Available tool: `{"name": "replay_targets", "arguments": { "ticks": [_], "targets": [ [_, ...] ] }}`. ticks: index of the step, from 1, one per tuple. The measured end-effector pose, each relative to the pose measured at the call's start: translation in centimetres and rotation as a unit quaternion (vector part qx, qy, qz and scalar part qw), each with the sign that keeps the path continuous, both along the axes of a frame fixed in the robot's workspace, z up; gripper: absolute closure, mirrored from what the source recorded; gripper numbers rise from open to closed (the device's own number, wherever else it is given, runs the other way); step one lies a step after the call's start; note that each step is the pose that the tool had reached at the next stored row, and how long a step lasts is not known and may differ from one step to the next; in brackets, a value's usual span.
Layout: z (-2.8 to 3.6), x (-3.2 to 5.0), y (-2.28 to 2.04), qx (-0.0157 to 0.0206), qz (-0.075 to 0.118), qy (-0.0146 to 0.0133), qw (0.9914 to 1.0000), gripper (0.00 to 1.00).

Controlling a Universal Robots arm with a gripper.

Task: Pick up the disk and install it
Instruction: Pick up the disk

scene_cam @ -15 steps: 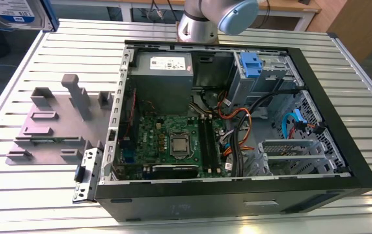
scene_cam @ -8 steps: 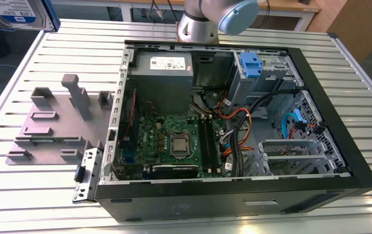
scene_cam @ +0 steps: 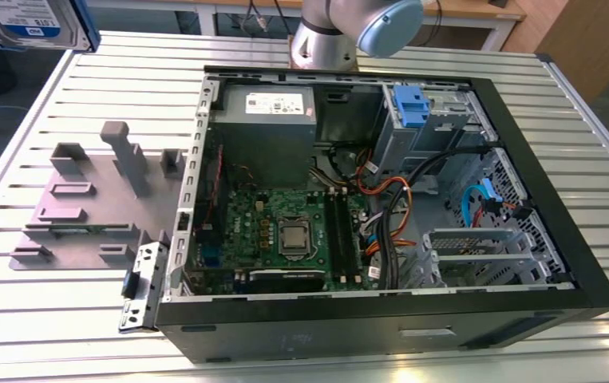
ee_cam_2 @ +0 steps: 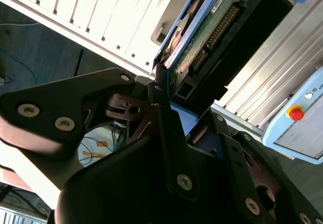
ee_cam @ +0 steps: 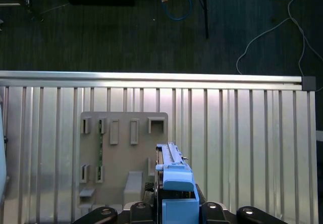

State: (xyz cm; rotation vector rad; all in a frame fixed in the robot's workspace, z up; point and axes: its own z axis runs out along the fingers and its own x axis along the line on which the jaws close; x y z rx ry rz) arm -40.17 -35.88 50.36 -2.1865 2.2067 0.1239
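The disk (scene_cam: pixel 29 24), a silver hard drive with a white-and-blue label and a blue side bracket, hangs in the air above the table's far corner at the exterior view's left. In the second wrist view my gripper (ee_cam_2: pixel 184 105) is shut on the disk (ee_cam_2: pixel 202 37), whose green circuit board faces the camera. Its black fingers (ee_cam_2: pixel 160 90) press on the drive's edges. In the first wrist view the disk's blue bracket (ee_cam: pixel 176 183) stands edge-on between the gripper's fingers (ee_cam: pixel 212 210), above the grey fixture plate (ee_cam: pixel 123 128).
An open computer case (scene_cam: pixel 559 263) lies on the slatted aluminium table (scene_cam: pixel 123 72), with a blue-latched drive bay (scene_cam: pixel 411 104) and a grey power-supply box (scene_cam: pixel 266 112) inside. The grey fixture plate (scene_cam: pixel 91 207) lies beside it. A pendant with a red button (ee_cam_2: pixel 295 114) is nearby.
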Motion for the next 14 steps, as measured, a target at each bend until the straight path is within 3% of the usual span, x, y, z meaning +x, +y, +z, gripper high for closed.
{"name": "replay_targets", "arguments": {
  "ticks": [14],
  "targets": [
    [0.0, 0.34, 0.0, 0.0, 0.0, 0.0, 1.0, 0.63]
  ]
}}
